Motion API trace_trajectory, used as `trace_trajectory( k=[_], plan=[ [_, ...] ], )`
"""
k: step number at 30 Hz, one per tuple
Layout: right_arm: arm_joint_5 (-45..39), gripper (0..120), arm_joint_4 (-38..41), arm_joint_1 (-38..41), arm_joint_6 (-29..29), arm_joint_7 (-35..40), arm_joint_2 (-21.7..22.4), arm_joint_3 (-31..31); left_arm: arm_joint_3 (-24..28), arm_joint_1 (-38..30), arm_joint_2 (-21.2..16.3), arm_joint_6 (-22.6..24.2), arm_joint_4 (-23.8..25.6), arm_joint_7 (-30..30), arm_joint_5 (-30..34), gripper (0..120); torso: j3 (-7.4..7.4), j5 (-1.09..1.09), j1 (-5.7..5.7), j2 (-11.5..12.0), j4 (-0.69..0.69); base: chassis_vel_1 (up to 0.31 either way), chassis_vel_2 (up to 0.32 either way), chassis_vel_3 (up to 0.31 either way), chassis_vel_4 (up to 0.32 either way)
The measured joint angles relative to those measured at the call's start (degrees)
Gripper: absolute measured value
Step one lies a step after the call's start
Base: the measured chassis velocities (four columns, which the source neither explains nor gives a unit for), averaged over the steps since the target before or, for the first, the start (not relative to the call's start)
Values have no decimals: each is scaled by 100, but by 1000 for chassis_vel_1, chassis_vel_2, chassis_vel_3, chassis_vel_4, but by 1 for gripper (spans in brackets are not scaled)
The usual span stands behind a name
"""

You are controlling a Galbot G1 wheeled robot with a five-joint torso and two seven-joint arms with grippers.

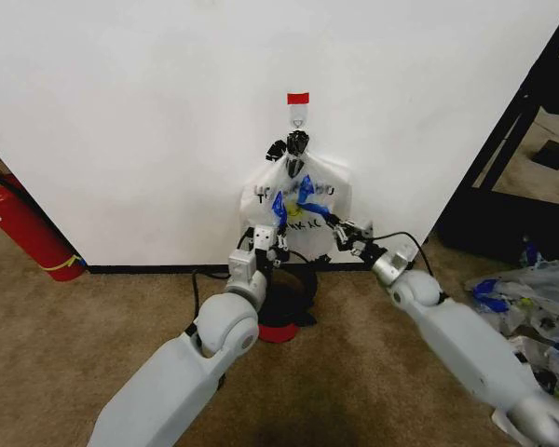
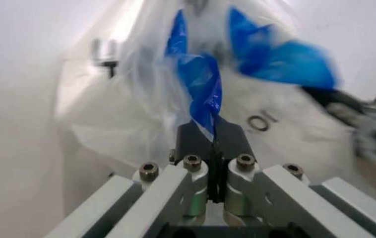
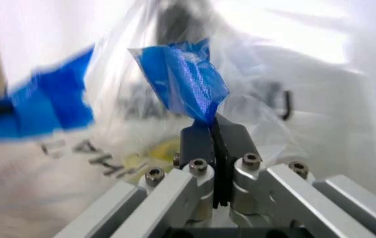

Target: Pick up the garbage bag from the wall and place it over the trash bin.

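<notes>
Your floor is tan carpet (image 1: 93,335). The trash bin (image 1: 281,307) stands on it just below the left gripper (image 1: 272,244) and the right gripper (image 1: 340,230), near the foot of the white wall (image 1: 149,121). A red fire extinguisher (image 1: 23,228) stands upright well off to the left gripper's outer side. A heap of plastic bags (image 1: 531,298) sits beyond the right gripper's outer side. Above both grippers, a wall hook (image 1: 298,119) carries the garbage bag (image 1: 303,200).
</notes>
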State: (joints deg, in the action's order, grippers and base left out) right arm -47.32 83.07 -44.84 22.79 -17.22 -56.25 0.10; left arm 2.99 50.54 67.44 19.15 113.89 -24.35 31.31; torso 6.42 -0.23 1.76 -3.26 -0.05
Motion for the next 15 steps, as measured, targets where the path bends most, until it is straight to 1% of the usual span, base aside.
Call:
trace_trajectory(
  k=[4, 5, 6, 7, 8, 12, 13, 15],
  plan=[
    [-363, 0, 946, -1072, 36, 593, -37, 541, -298, 342, 29, -13, 272, 42, -60, 0, 0, 0, 0, 0, -3, 0, 0, 0, 0],
    [-361, 0, 1137, -1296, 49, 742, -36, 633, -375, 421, 34, -13, 349, 49, -65, 0, -1, 0, 0, 0, -2, 0, 0, 0, 0],
    [-361, 0, 1137, -1296, 49, 742, -36, 633, -375, 421, 34, -13, 349, 49, -65, 0, -1, 0, 0, 0, -2, 0, 0, 0, 0],
    [-325, 0, 1280, -1478, 64, 851, -29, 710, -456, 505, 38, -13, 426, 57, -69, 0, -1, 0, 0, 0, -2, 0, 0, 0, 0],
    [-189, 0, 1472, -1776, 103, 954, -10, 818, -584, 659, 45, -13, 548, 71, -74, 0, -1, -1, -1, -1, 2, 0, 0, 0, 0],
    [393, 0, 1680, -2622, 329, 1038, 28, 1054, -812, 1179, 70, -81, 757, 87, -216, 0, -1, -1, -1, -1, 0, 0, 0, 0, 0],
    [393, 0, 1680, -2622, 329, 1038, 28, 1054, -812, 1179, 70, -81, 757, 87, -216, 0, -1, -1, -1, -1, 0, 0, 0, 0, 0],
    [638, 0, 1670, -2968, 470, 1049, 25, 1127, -861, 1470, 104, -165, 781, 113, -355, 0, 0, 0, 0, -1, -2, 0, 0, 0, 0]
  ],
)
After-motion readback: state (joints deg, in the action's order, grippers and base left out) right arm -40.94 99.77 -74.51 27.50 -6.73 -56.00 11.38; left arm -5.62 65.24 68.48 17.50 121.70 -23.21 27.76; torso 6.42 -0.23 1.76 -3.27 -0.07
